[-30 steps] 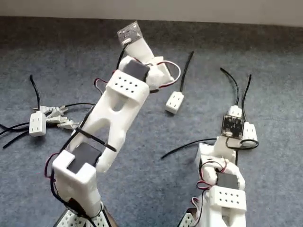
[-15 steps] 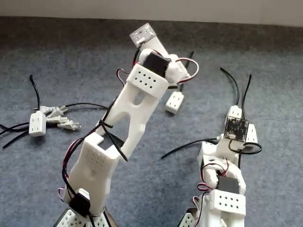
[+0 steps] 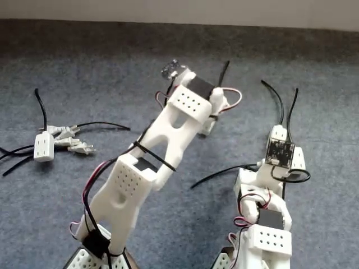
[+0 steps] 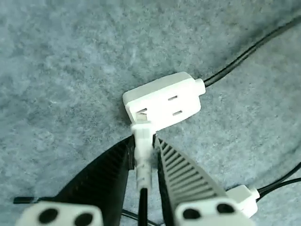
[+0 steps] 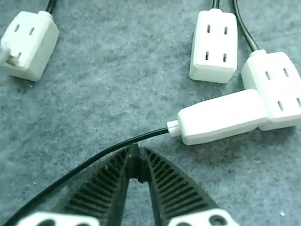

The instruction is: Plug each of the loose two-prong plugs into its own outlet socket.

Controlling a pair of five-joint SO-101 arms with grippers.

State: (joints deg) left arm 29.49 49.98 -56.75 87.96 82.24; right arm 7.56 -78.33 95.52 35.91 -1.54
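**High view, hidden bits:** the left arm (image 3: 168,140) sprawls across the grey carpet (image 3: 101,67). It covers its own gripper and most of the middle socket block (image 3: 210,128), so only a white sliver peeks out.
**High view, off to the side:** a lone socket block (image 3: 44,145) lies with a small heap of loose plugs (image 3: 70,140) just beside it, well apart from both arms.
**Left wrist view, gripper:** the left gripper (image 4: 142,141) is clamped tight on a white two-prong plug (image 4: 142,160).
**Left wrist view, plug:** its front end sits right up against the slotted top face of the middle socket block. The prongs are hidden, so I can't tell how far in they are.
**Right wrist view, gripper:** the right gripper (image 5: 136,157) has its fingers squeezed together, tips right at a black cord (image 5: 94,165). Can't make out whether the cord is pinched.
**Right wrist view, sockets:** that cord runs to a flat plug (image 5: 218,117) seated in the side of a plugged socket block (image 5: 277,89). A spare socket block (image 5: 214,40) lies just beside it.
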